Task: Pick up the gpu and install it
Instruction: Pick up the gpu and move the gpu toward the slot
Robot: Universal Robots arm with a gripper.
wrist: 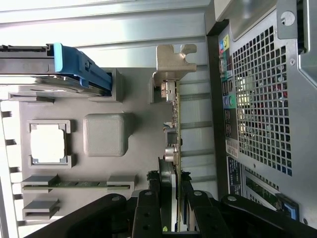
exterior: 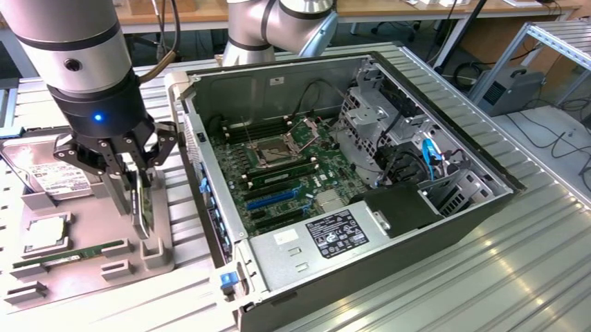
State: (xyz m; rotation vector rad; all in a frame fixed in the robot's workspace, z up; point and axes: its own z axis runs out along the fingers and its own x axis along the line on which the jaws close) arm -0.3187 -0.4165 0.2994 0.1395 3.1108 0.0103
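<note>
Gpu (wrist: pixel 174 129): hangs on edge in the gripper above the grey parts tray (wrist: pixel 138 129), silvery end bracket at one end; it hangs just beside the computer case (exterior: pixel 480 207), outside it.
Gripper (exterior: pixel 132 200): raised with the card, jaws mostly closed, one on each face; in the wrist view they look pressed against the card, so I judge it gripped.
Lift: begun; the card's lower edge is clear of the tray holder.
Install: not yet done; the blue expansion slots (exterior: pixel 268 196) on the motherboard (exterior: pixel 277 173) show no card in them.
Case: lies on its side, open, with the board facing up.
Other tray parts: hard drive (exterior: pixel 46 173), processor (exterior: pixel 44 234) and green memory stick (exterior: pixel 69 254) lie in their own holders, apart from the gripper.
Progress: early; grasp made, as I judge it, and card lifted, with carry and seating left.
</note>
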